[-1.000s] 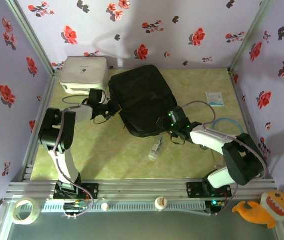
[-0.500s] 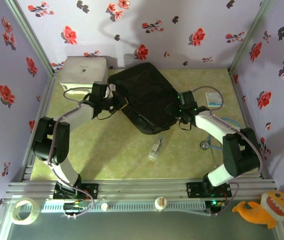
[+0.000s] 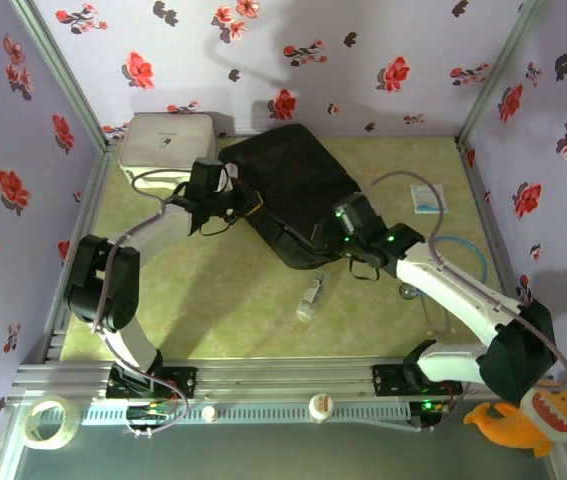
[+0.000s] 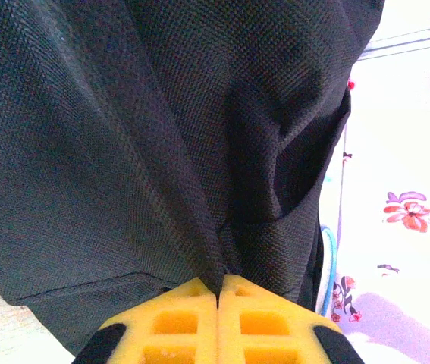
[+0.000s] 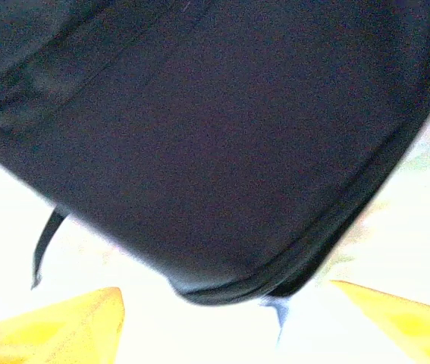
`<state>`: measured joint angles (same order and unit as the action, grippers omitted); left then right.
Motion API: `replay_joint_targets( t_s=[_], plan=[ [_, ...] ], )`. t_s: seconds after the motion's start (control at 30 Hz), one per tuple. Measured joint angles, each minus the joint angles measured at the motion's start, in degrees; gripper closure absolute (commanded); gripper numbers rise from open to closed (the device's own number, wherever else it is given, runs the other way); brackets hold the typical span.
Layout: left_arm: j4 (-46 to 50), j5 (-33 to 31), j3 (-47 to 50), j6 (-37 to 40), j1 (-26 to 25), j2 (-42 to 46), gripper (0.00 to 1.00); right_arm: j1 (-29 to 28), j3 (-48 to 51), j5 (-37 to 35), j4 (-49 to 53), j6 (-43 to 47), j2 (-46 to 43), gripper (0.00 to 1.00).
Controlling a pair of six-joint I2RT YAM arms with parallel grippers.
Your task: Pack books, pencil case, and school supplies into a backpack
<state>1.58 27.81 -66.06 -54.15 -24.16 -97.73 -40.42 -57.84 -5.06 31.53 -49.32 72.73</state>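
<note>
From above, the backpack (image 3: 288, 185) lies upper centre, with the left gripper (image 3: 235, 200) at its left edge and the right gripper (image 3: 335, 240) at its lower right.

Left wrist view: the left gripper (image 4: 218, 284), at bottom centre, is pinched tight on a fold of the backpack (image 4: 123, 114).

Right wrist view: the right gripper (image 5: 227, 292) gapes wide beneath the backpack (image 5: 215, 136).

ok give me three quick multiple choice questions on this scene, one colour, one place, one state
1. The backpack is:
A red
B black
C green

2. The white box sits:
A on the backpack
B in the near right corner
C in the far left corner

3. The left gripper is:
A shut on the backpack's fabric
B wide open
C holding the box

Answers:
1 B, the fabric is black in every view.
2 C, the top view shows the box by the back wall on the left.
3 A, the left wrist view shows the yellow fingers meeting with a fold of fabric pinched between them.
</note>
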Motion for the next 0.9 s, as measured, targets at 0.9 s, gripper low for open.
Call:
replay_joint_targets(
  t_s=[0.9],
  plan=[
    [0.42, -0.37, 0.00, 0.04, -0.70, 0.00, 1.00, -7.87, -8.13, -3.63, -16.70, -22.80, 21.94, 0.62]
  ],
)
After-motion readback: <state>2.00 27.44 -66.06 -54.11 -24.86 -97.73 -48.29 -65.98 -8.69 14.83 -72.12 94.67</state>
